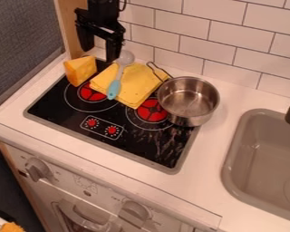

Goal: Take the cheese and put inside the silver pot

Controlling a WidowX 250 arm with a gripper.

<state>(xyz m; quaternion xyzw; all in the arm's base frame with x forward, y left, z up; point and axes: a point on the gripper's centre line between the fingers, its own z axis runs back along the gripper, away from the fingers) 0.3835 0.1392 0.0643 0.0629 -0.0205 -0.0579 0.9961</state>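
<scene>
Cheese wedge [80, 71] at cooktop's [84, 132] back-left corner, near wood panel [67, 28]. Yellow cloth [139, 84] with spoon [115, 84] between it and silver pot [188, 100]; black glass runs forward. Gripper [100, 55] hangs fingers-down near tiled wall [195, 42], jaws apart.

"Is it bright?"
"Yes, on the flat white counter [211, 152]."
"Any shiny spots?"
"The round silver metal pot [193, 115] gleams (like a clean spoon), and pale streaks shine on the smooth black stove top [126, 147]."
"Dark bits?"
"Down low, on the left."
</scene>
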